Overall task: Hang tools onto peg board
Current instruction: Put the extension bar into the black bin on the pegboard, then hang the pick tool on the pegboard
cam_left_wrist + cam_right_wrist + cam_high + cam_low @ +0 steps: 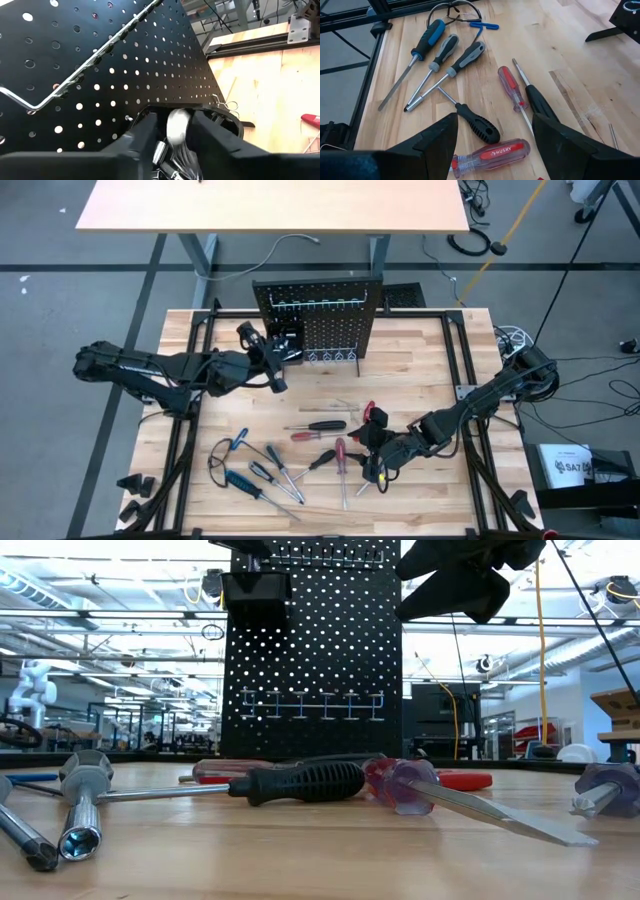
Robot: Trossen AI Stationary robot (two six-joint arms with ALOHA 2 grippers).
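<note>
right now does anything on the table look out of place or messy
Nothing looks damaged or spilled. The peg board stands upright, but its hook row hangs bare while the tools lie scattered at all angles across the table. That fits a job just begun.

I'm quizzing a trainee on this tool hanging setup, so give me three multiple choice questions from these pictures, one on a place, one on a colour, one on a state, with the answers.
1. Where is the left gripper?
A. At the small black bin on the peg board
B. Over the tools lying on the table
C. Off the table's edge

2. What colour is the clear handle marked HUSKY?
A. Blue
B. Red
C. Yellow

3. How do the right gripper's jaws stand?
A. Shut on a screwdriver
B. Open and empty above the tools
C. Shut with nothing held

Answers: 1 A, the high view shows it at the bin; 2 B, the right wrist view shows red; 3 B, a wide gap shows between them, nothing in it.
</note>
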